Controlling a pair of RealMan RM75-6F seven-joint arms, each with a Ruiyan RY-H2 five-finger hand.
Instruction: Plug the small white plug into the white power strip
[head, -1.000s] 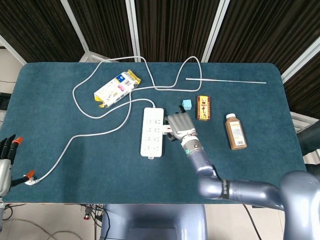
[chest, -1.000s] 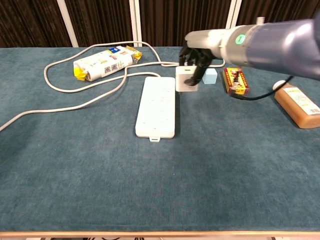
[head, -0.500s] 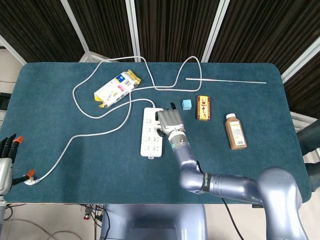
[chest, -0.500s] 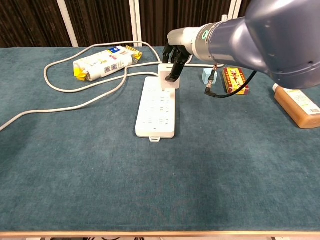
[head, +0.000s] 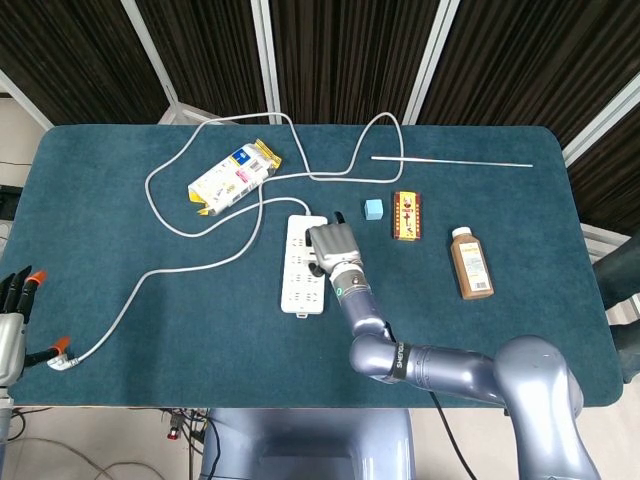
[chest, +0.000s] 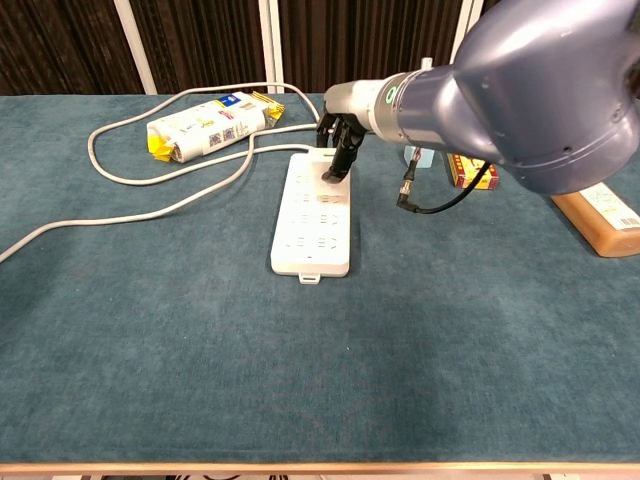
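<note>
The white power strip (head: 296, 285) (chest: 310, 235) lies lengthwise in the middle of the blue table, its grey cord (head: 190, 264) looping off to the left. My right hand (head: 331, 244) (chest: 340, 132) is over the strip's far end and grips the small white plug (chest: 324, 160) from the right. The plug sits low on the far sockets; whether it is seated I cannot tell. In the head view the hand hides the plug. My left hand (head: 14, 305) rests off the table's near left corner, holding nothing.
A yellow-white snack packet (head: 233, 177) (chest: 205, 125) lies far left of the strip. Right of it are a blue cube (head: 373, 209), a red box (head: 406, 216) and a brown bottle (head: 471, 263). A thin white rod (head: 452, 161) lies at the back right.
My right hand has carried the plug leftward from beside the strip to over its far end, and lowered it onto the sockets. The left hand has not moved.
</note>
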